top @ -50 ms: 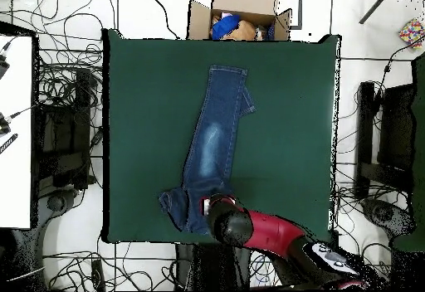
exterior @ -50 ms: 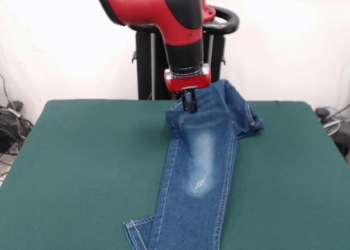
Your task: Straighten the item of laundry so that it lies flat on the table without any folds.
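Gripper (exterior @ -50 ms: 188, 104) down on the waist end of the jeans (exterior @ -50 ms: 199, 168), lifting it off the table (exterior @ -50 ms: 82, 162).

The black fingers (exterior @ -50 ms: 190, 103) stood pressed together with denim bunched right at their tips, so they looked clenched on the waistband, though the cloth hid the actual pinch. From the fingers the jeans ran away in one long strip, both legs lying stacked, down to the hems at the opposite end. Just beside the fingers a flap of waistband was folded over in a rumpled lump. In the overhead view the arm (top @ -50 ms: 266, 235) covered the gripper; the jeans (top @ -50 ms: 212, 148) lay slanted near the middle of the green table (top @ -50 ms: 290, 139), and a cardboard box (top @ -50 ms: 241, 11) sat beyond its edge, well apart from the fingers.
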